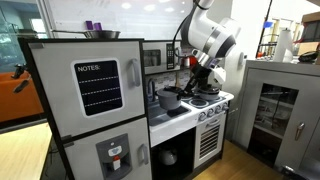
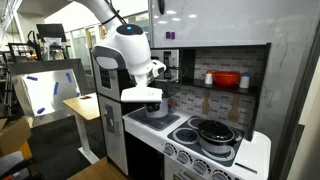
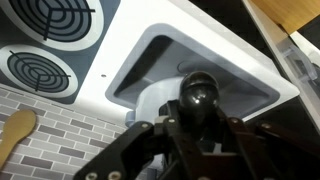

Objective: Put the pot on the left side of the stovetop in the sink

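While over the sink (image 3: 135,72) — pot (image 3: 155,105), held in hand (image 3: 197,118).

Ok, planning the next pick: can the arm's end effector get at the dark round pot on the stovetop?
Likely yes: the dark round pot stands on the white stovetop with clear space above, beside the sink under the end effector.

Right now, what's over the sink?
A grey pot is held over the sink, black knob up. The end effector covers its near side; the basin floor beneath is hidden.
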You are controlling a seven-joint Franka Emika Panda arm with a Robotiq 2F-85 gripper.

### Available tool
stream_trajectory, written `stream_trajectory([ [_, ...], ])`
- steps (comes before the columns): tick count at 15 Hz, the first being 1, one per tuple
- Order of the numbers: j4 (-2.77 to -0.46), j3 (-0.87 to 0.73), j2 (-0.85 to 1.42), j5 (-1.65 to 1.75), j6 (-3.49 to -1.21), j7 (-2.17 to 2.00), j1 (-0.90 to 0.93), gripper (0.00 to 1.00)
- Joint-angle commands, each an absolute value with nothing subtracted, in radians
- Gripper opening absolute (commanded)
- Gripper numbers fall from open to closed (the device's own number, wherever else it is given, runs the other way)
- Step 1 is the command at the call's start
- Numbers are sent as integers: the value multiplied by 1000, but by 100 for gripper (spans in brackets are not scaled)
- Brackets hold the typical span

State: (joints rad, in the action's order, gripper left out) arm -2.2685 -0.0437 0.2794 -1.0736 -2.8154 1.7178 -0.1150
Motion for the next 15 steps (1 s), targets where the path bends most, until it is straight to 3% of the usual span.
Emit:
stream_trajectory([
  [1,-2210,-18,313,-1135,-2776,1799,-140,8],
  [15,-2145,-12,410,-1280,-2721,1962,-164,8],
])
